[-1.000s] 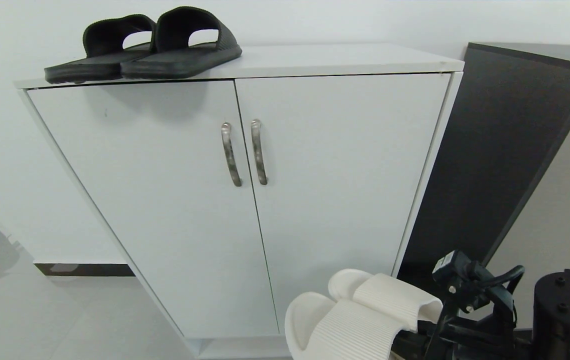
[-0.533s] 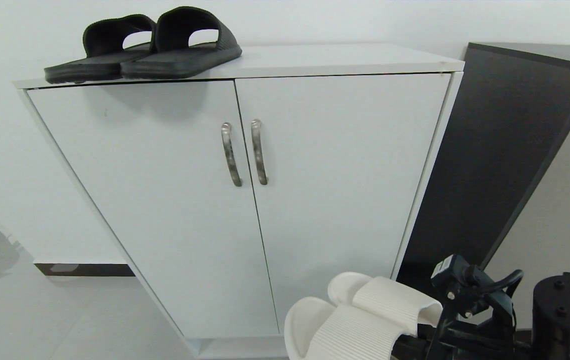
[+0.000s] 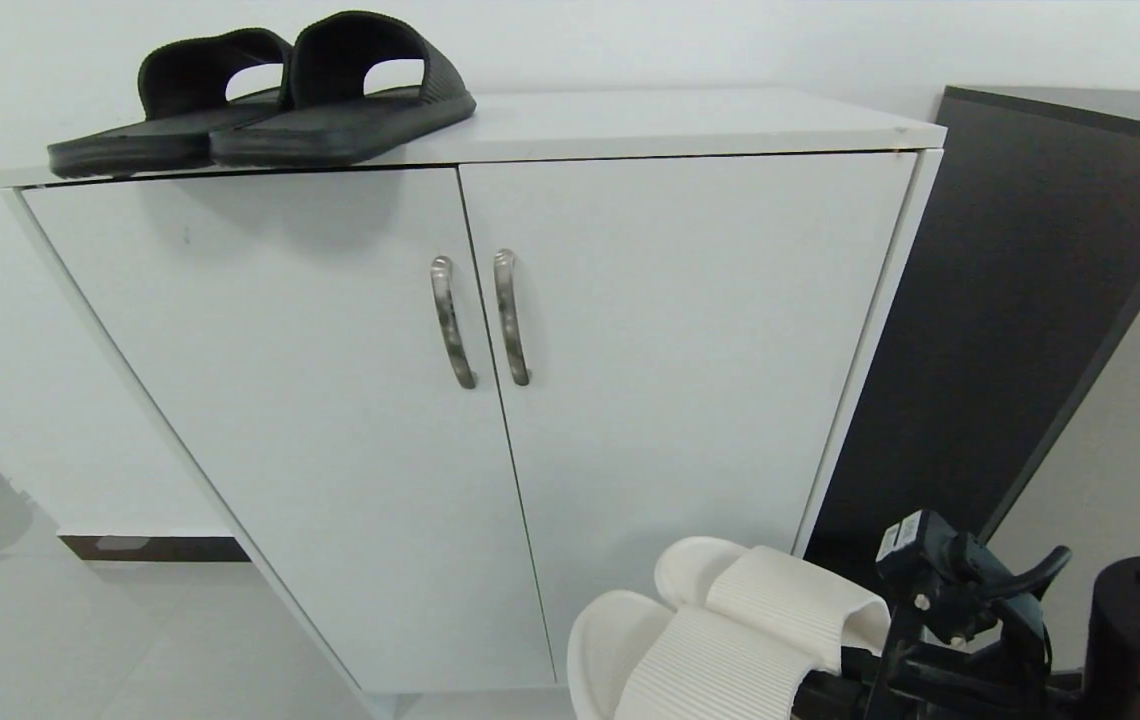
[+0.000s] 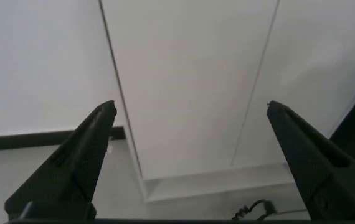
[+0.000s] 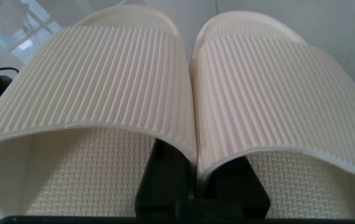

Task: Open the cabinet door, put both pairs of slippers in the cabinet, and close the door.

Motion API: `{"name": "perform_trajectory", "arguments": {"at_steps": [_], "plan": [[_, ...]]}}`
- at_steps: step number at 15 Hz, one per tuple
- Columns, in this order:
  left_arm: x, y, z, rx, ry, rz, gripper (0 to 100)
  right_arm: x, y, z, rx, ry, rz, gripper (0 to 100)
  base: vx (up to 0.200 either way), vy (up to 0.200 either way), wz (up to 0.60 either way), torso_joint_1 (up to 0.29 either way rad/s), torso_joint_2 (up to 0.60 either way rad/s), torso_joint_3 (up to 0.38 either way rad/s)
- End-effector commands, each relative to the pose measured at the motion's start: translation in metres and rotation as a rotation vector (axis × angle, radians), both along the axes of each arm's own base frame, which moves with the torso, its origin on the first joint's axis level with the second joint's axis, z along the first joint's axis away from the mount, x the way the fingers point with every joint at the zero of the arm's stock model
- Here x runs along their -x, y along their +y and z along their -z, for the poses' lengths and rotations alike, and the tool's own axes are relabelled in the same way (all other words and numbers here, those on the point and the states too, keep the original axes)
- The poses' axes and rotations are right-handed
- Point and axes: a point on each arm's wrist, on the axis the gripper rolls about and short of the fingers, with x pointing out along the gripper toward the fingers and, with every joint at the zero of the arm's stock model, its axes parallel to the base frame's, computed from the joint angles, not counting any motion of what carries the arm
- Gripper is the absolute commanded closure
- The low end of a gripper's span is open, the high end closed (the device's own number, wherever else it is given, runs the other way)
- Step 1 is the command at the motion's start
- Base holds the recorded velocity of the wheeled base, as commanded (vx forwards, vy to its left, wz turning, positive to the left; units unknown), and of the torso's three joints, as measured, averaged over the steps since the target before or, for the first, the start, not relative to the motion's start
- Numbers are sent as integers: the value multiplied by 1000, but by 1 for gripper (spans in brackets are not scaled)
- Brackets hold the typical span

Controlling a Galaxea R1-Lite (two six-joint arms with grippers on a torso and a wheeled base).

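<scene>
Slippers of white ribbed foam, a pair side by side, are clamped in the right gripper, whose black fingers pinch the two inner straps together. The pair hangs low in front of the right door of the white two-door cabinet. Both doors are shut, their curved metal handles side by side at the middle seam. A pair of black rubber slippers rests on the cabinet's top, at its left end. The left gripper is spread wide, holding nothing, and faces the cabinet's lower part.
</scene>
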Motion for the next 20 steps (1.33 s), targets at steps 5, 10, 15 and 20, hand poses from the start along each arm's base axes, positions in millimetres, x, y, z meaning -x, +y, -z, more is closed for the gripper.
{"name": "perform_trajectory", "arguments": {"at_steps": [5,10,15,20], "plan": [[-82,-25,-145,120,138,943,0,1,-2,4,13,11,3,100,0,0,0,0,0,0],[-133,-62,-144,112,153,1159,0,0,0,7,25,18,1,100,0,0,0,0,0,0],[-169,-91,-153,202,172,1128,0,-2,1,11,39,28,2,100,0,0,0,0,0,0],[-176,-102,-151,218,139,1030,0,-4,4,17,63,47,6,100,0,0,0,0,0,0]]}}
